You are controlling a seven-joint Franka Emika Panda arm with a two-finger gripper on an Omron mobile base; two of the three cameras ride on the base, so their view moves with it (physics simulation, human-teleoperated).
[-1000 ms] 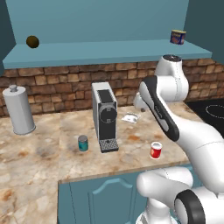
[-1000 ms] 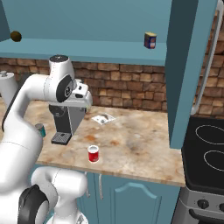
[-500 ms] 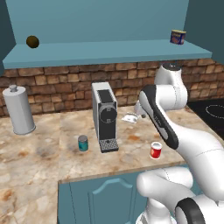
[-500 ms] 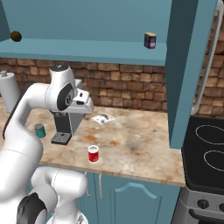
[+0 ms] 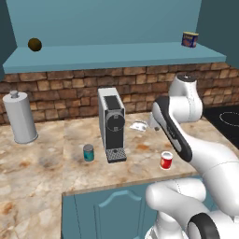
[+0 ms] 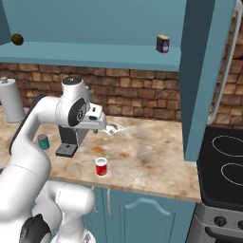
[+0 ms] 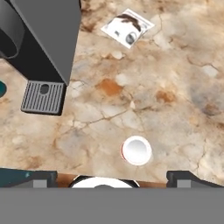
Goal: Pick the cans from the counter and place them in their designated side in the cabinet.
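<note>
Arm lowering over the worktop, both cans still waiting

Left to right: the teal can [image 5: 88, 152] stands beside the coffee machine [image 5: 112, 123]; the red can [image 5: 166, 160] sits near the worktop [image 5: 42, 163] edge, directly below the pincer [image 7: 112, 175], whose tips stand spread and empty, probably lining up a top-down grasp. Since a second ago the arm has dropped lower; cabinet shelf [image 5: 112, 58] unchanged.

Red can [image 5: 165, 160] with white band, teal can [image 5: 88, 152], beige-brown marbled counter [image 5: 42, 172], teal-blue cabinet [image 5: 112, 58]
</note>
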